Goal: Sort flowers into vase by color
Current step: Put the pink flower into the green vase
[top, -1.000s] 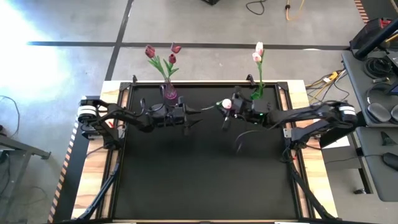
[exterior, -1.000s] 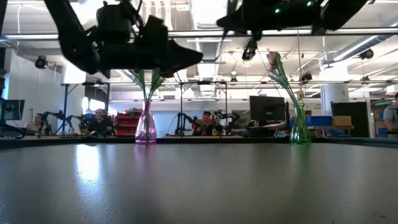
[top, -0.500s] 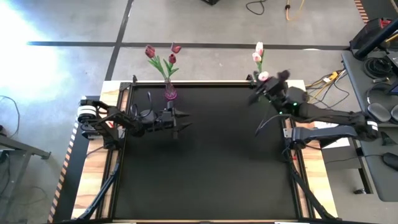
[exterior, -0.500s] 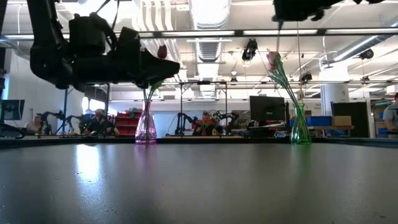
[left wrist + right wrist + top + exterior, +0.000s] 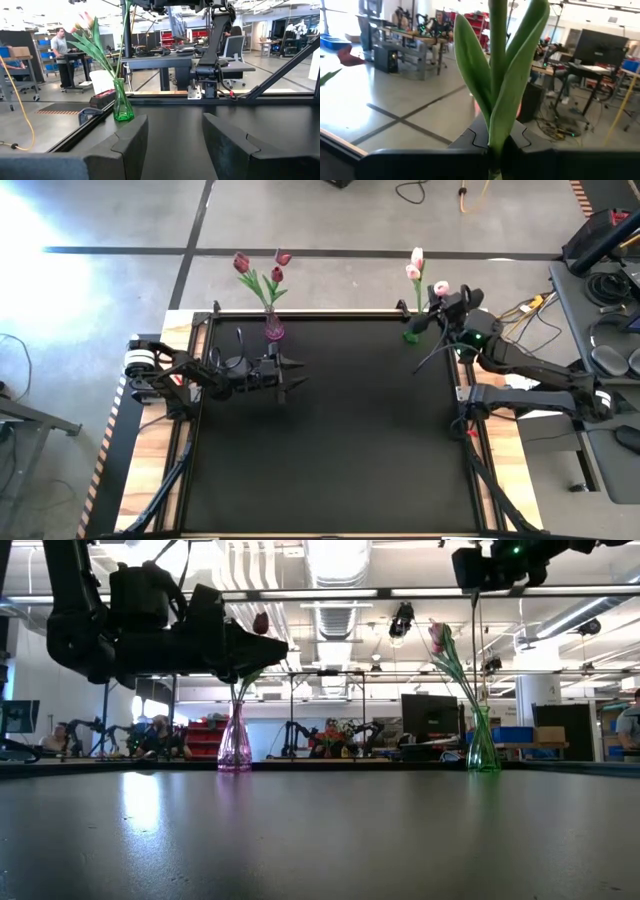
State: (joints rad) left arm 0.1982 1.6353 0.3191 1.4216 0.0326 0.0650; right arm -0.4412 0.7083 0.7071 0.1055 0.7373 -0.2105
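**Last pink tulip heading for the green vase**

Your right gripper (image 5: 447,302) is pinching a pale pink tulip (image 5: 440,288) by its stem, above the green vase (image 5: 412,332). You are needing to lower the stem into its mouth. Your left gripper (image 5: 296,370) is waiting spread, near the purple vase (image 5: 273,331).

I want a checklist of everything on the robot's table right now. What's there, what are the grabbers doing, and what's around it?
Surface: black table top, bare in the middle.
Job's things: purple vase holding three dark red tulips; green vase holding two pale pink tulips; a third pink tulip held above the green vase.
Clutter: nothing seen.
Grippers: left gripper open, empty, near the purple vase; right gripper shut on the pink tulip's stem.
Cables: yellow cable on the floor.
Surroundings: workshop desks, people seated beyond.
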